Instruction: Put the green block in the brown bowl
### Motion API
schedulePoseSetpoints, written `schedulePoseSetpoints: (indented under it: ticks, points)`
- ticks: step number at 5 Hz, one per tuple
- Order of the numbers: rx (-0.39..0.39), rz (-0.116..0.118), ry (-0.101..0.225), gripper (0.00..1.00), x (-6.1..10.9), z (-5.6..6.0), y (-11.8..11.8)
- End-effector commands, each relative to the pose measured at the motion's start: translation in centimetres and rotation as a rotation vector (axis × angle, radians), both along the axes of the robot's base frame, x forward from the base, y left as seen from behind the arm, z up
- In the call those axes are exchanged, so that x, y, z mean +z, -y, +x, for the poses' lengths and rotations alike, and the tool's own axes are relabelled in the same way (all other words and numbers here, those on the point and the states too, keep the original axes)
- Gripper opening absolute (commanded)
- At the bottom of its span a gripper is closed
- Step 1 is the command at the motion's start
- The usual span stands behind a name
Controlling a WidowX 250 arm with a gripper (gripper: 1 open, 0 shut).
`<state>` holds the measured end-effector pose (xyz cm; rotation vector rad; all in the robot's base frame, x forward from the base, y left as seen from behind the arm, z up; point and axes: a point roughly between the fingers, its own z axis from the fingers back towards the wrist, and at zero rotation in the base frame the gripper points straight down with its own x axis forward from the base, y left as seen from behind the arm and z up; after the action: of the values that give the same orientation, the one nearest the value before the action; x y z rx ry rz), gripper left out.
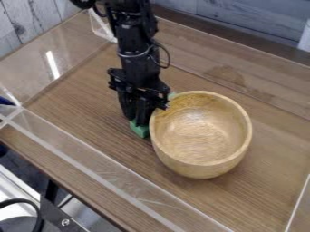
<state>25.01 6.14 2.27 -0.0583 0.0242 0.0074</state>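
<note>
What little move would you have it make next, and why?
Probably straight up, with the pincer lifted clear of the green block: the block seems to sit just below its tips, low beside the brown bowl, and the bowl's rim stands in the way of moving sideways.
</note>
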Motion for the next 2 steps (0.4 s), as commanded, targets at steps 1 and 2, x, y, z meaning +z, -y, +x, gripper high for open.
schedulePoseSetpoints:
  ticks: [1,2]
  points:
    - [0.022,0.008,-0.012,0.0,-1.98,-0.06,-0.65]
    - [0.023,0.013,-0.022,0.0,-2.2,-0.45,-0.99]
